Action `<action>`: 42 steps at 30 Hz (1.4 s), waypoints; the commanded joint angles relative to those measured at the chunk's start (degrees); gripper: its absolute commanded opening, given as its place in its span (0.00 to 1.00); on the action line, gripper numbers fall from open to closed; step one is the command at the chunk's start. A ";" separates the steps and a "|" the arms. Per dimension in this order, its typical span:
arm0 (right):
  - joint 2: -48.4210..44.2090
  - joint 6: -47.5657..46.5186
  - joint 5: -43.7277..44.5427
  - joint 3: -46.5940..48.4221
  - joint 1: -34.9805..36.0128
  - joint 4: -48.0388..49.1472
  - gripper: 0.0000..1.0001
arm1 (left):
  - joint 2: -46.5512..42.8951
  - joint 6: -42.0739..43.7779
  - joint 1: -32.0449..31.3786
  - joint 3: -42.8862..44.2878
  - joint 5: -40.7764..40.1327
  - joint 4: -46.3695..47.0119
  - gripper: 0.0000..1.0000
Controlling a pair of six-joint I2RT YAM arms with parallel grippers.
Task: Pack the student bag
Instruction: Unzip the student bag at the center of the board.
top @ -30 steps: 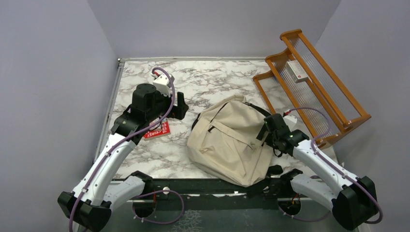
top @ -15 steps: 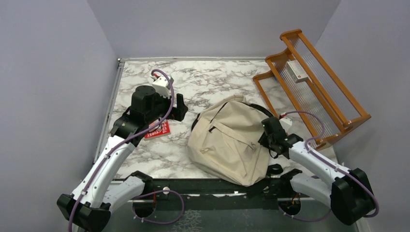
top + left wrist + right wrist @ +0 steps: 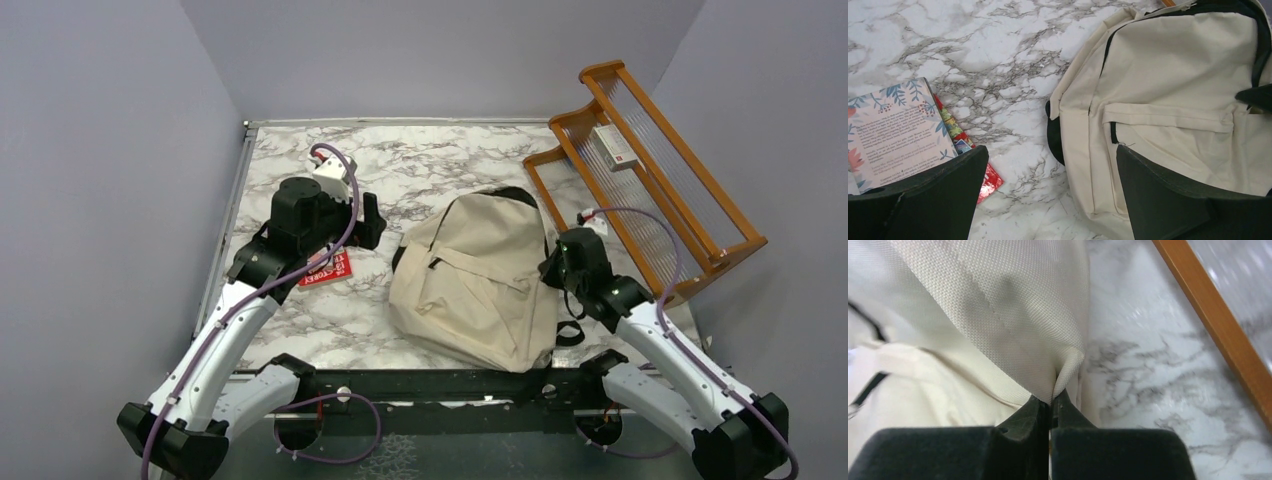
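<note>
I'm in a robot lab cell here: plain grey walls (image 3: 110,150) box in a marble-print table (image 3: 450,165), and my left arm (image 3: 225,335) and right arm (image 3: 670,350) are bolted to a black frame (image 3: 440,385) at its near edge.

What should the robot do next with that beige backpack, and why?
Probably lift the pinched fabric a little and hold it steady. The right gripper is shut on a fold at the right edge of the student bag, the bag lies flat and looks unzipped at the top, and the left gripper hangs open beside it, free to put things in.
</note>
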 commanded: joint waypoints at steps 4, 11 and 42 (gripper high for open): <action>-1.34 -17.99 -15.05 15.75 0.26 4.49 0.01 | -4.43 0.51 0.26 6.34 -5.98 -2.02 0.99; 2.87 -27.81 -33.47 25.34 0.26 7.95 0.01 | -9.11 1.08 0.22 9.50 -11.84 -4.74 0.99; 19.92 -57.90 -89.11 48.68 0.37 -1.54 0.00 | -26.78 15.18 0.21 3.89 25.41 3.15 0.99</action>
